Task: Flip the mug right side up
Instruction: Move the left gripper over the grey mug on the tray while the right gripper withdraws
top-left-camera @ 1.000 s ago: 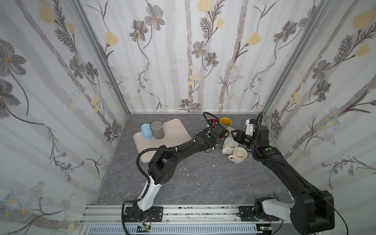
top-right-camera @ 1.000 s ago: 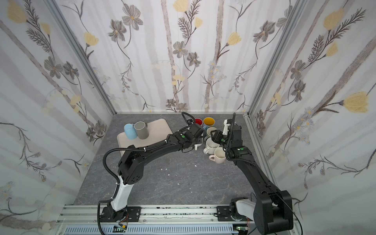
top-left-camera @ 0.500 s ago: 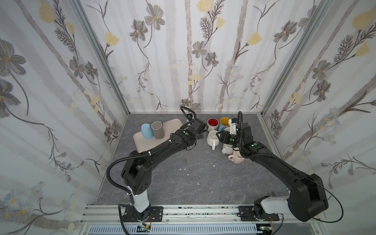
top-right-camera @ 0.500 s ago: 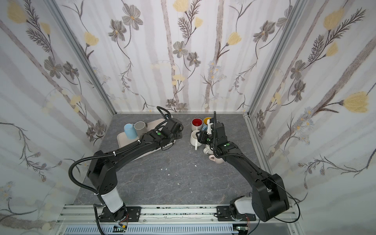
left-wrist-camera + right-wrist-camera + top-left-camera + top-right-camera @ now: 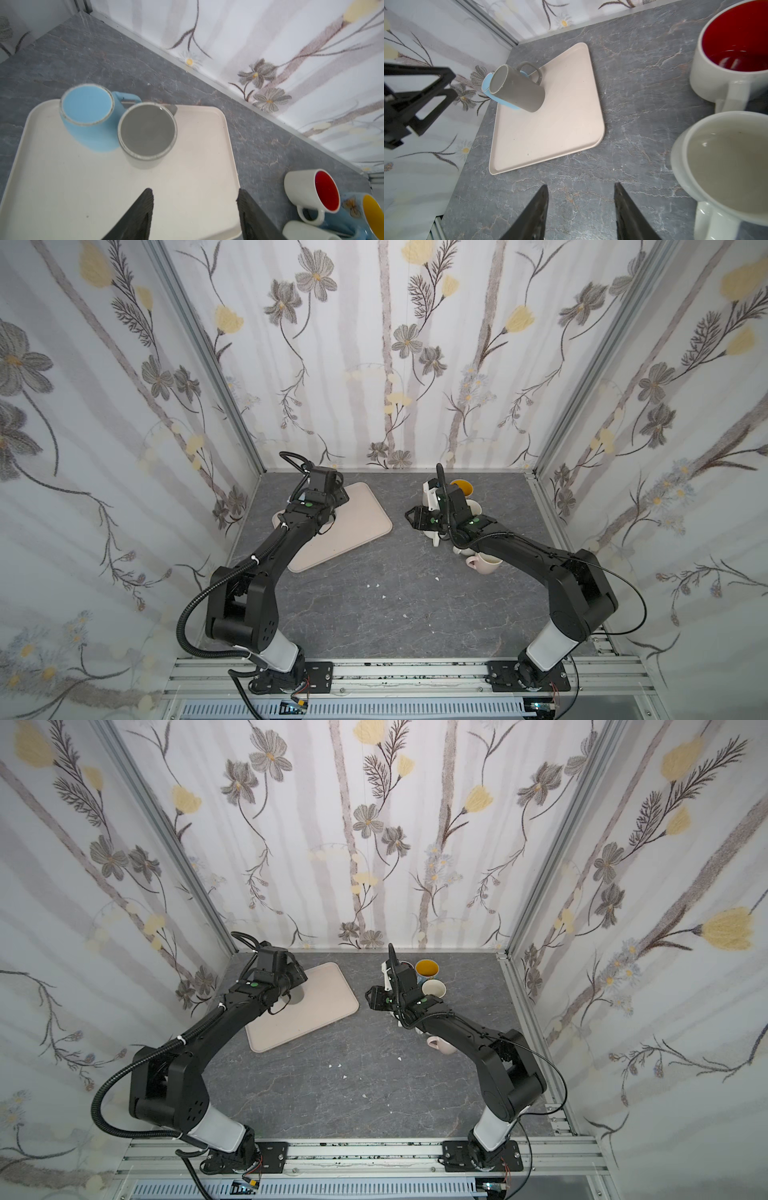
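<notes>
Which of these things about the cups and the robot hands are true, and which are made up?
1. The blue mug and the grey mug both stand on the beige tray. True.
2. The left gripper is holding the grey mug. False: its jaws are open and empty, over a bare part of the tray.
3. One white mug is red inside. True.
4. The white mug that is red inside sits on the tray. False: it sits on the grey table, off the tray.
5. The right gripper holds nothing. True.
</notes>
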